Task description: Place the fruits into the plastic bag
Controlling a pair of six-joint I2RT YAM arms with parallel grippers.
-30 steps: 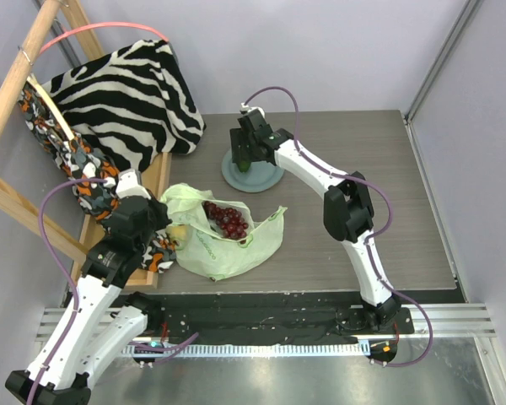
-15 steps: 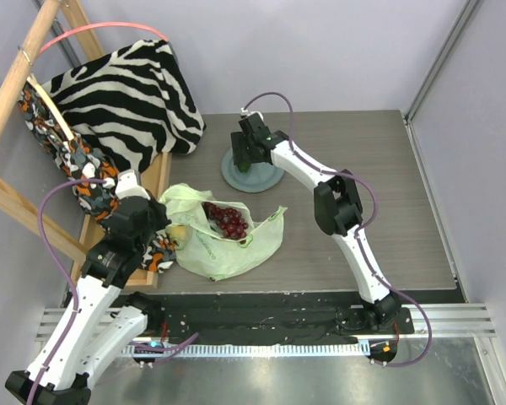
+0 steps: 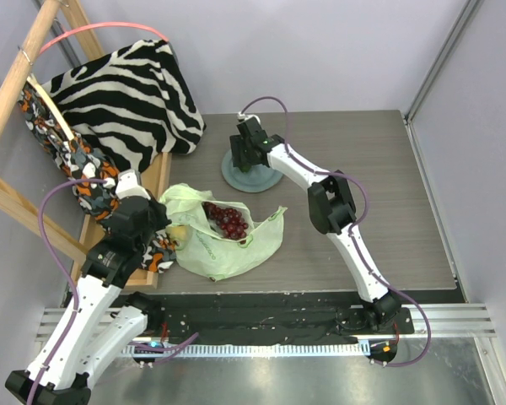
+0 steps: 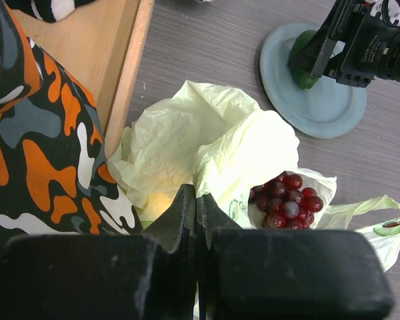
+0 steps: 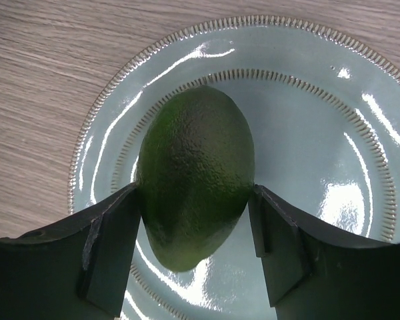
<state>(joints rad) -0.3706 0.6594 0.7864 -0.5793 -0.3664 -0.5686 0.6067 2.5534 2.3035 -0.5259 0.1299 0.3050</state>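
A green avocado (image 5: 193, 193) lies on the grey-blue plate (image 5: 320, 133). My right gripper (image 5: 197, 200) is down over it, and both fingers touch its sides. From above, the same gripper (image 3: 246, 159) covers most of the avocado on the plate (image 3: 268, 180). The pale green plastic bag (image 3: 228, 249) lies crumpled at the near left with the dark red grape bunch (image 3: 228, 219) in its mouth. A yellow fruit (image 3: 176, 233) shows at the bag's left side. My left gripper (image 4: 197, 193) is shut on the bag's (image 4: 173, 140) raised edge, beside the grapes (image 4: 287, 200).
A zebra-striped cloth (image 3: 126, 93) hangs at the back left over a wooden frame (image 3: 8, 93). An orange camouflage cloth (image 4: 40, 133) lies on a wooden board (image 4: 87, 47) right beside the left gripper.
The right wrist has shifted slightly left and lower over the plate, and its fingers have drawn in against the avocado. The left arm, bag and grapes have not moved.
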